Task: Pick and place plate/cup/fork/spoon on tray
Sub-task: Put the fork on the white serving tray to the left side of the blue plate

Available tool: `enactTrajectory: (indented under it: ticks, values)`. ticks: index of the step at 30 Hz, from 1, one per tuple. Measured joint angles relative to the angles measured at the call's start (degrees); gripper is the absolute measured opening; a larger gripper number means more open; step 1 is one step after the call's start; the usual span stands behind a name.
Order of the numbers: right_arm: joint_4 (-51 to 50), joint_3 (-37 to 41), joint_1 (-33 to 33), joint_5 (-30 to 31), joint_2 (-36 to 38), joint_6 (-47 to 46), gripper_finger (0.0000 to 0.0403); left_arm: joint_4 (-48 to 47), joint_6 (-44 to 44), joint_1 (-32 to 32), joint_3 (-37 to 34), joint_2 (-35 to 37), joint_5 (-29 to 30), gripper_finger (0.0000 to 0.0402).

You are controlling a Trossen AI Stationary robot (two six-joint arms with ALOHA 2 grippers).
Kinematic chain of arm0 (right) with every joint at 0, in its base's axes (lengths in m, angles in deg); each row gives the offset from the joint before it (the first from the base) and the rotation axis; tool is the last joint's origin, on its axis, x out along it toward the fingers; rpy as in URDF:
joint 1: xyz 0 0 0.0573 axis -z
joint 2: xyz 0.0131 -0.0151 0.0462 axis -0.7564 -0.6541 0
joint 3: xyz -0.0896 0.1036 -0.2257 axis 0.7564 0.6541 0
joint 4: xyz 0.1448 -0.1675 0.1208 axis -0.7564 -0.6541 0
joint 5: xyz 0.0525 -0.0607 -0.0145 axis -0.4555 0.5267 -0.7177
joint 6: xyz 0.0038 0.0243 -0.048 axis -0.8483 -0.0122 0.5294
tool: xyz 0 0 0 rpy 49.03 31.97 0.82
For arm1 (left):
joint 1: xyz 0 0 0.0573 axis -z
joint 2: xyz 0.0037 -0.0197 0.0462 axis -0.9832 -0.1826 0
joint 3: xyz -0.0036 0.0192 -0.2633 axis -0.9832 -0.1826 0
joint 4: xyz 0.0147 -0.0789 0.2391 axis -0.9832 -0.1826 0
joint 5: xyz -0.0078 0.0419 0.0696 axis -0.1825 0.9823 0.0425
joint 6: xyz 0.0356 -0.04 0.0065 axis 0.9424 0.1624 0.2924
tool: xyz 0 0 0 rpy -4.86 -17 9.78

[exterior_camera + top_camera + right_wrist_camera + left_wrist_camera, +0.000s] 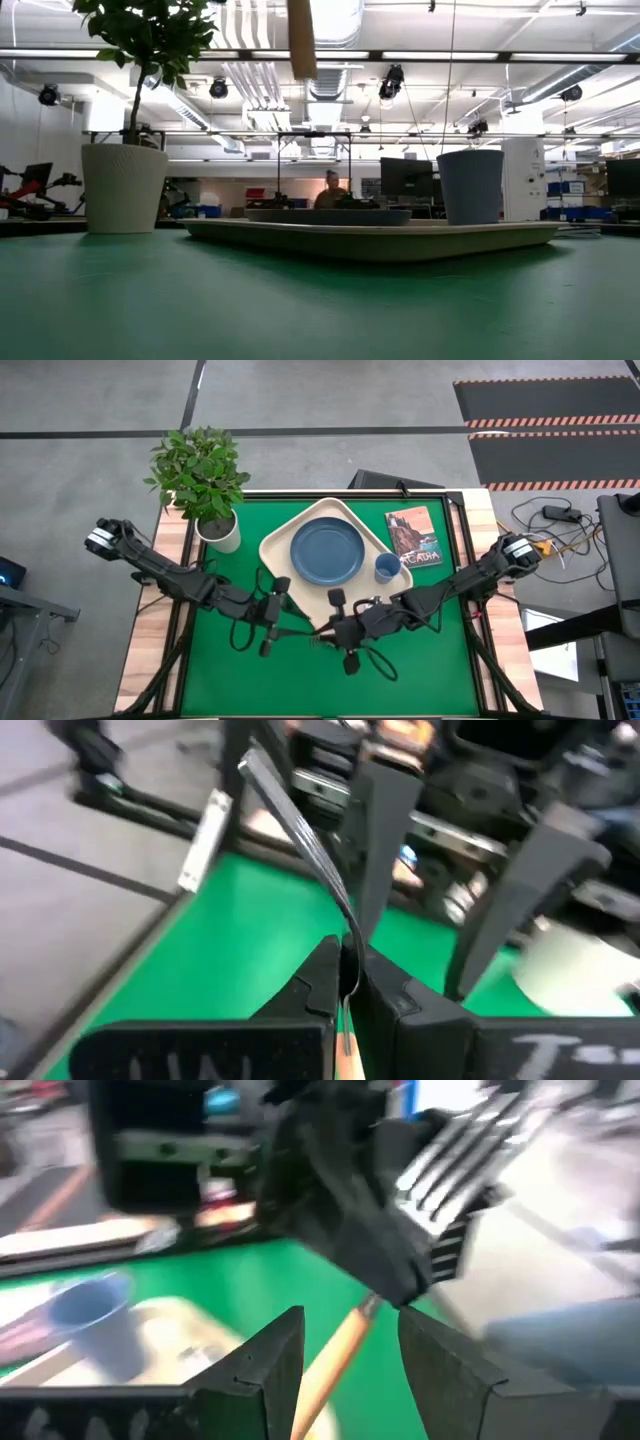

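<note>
The blue plate [327,550] and the blue cup [387,567] stand on the cream tray [283,538] at the table's far middle. My right gripper [328,628] is shut on the fork [300,830] above the green table, just in front of the tray. My left gripper [288,616] faces it from the left and is open. Its fingers [270,1370] stand on either side of the fork's orange-tan handle [335,1355]. The handle's end also hangs into the low view [300,40]. The spoon partly shows on the tray, near the cup. My right gripper pinches the fork between its two fingers at the neck [347,970], where the metal meets the handle. The silver tines [285,805] stick out past the fingertips and the handle [345,1055] runs back between the fingers. The fork is lifted clear of the table.
A white pot with a green plant [215,525] stands at the tray's left. A brown-covered book [413,535] lies at its right, next to the cup. Bare green table [270,685] lies in front of both grippers.
</note>
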Motion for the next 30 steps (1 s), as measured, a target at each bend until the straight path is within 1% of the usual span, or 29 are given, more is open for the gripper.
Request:
enactTrajectory:
  ticks: [2, 5, 8, 11, 16, 19, 24, 27, 30]
  values:
    - [-1.61, 0.46, 0.0, 2.72, 0.21, -0.72, 0.0008, -0.75, 0.05, -0.02, -0.1, -0.77, 2.94, 0.0145]
    - [-2.14, 2.04, -0.02, 5.4, 1.18, -1.85, 0.0008, -0.36, 0.9, 0.0, -0.11, -2.95, 5.68, 0.0145]
    - [-2.39, 5.02, 0.0, 8.11, 2.92, -3.72, 0.0008, -0.29, 0.99, 0.0, -0.11, -5.3, 7.83, 0.0145]
    - [-0.84, 9.21, 0.0, 13.12, 5.37, -6.27, 0.0008, 1.22, 0.97, 0.0, -0.11, -7.7, 10.97, 0.0145]
    - [11.82, 18.44, 0.0, 22.3, 8.39, -9.71, 0.0008, 8.28, 1.49, -0.14, -0.13, -12.52, 21.94, 0.0145]
    - [21.09, 23.71, 0.0, 27.72, 8.7, -10.78, 0.0008, 14.82, 3.27, -0.52, -0.11, -16.13, 26.56, 0.0145]
    - [36.25, 29.95, 0.02, 34.1, 7.58, -13.24, 0.0008, 27.84, 6.56, -1.05, -0.14, -21.86, 28.17, 0.0145]
    - [41.29, 31.49, 0.02, 35.91, 6.75, -13.79, 0.0008, 33.3, 8.73, -1.23, -0.14, -24.55, 32.27, 0.0145]
    - [43.11, 31.8, 0.02, 36.88, 6.03, -15.7, 0.0008, 39.29, 9.65, -1.98, -0.05, -26.69, 34.07, 0.0145]
